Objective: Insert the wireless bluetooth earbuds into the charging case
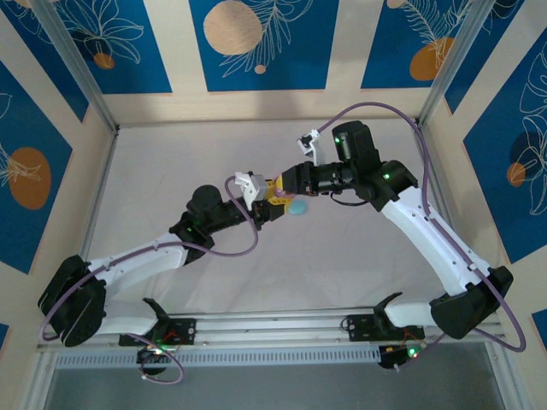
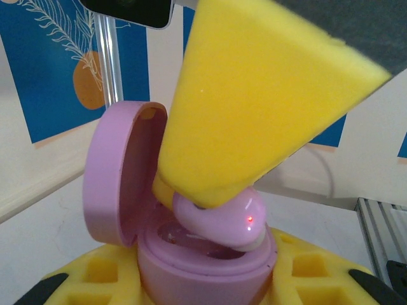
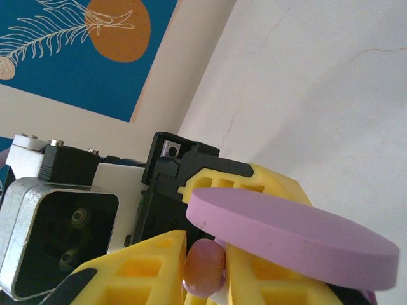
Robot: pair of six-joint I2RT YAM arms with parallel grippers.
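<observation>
Earbud (image 2: 219, 219) in right gripper (image 3: 205, 264), partway inside case (image 2: 203, 270)

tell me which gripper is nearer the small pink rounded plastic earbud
Right. The right gripper pinches the small pink rounded plastic earbud from above; the left gripper sits below it, jaws clamped on the open pink pebble-shaped charging case.
</observation>
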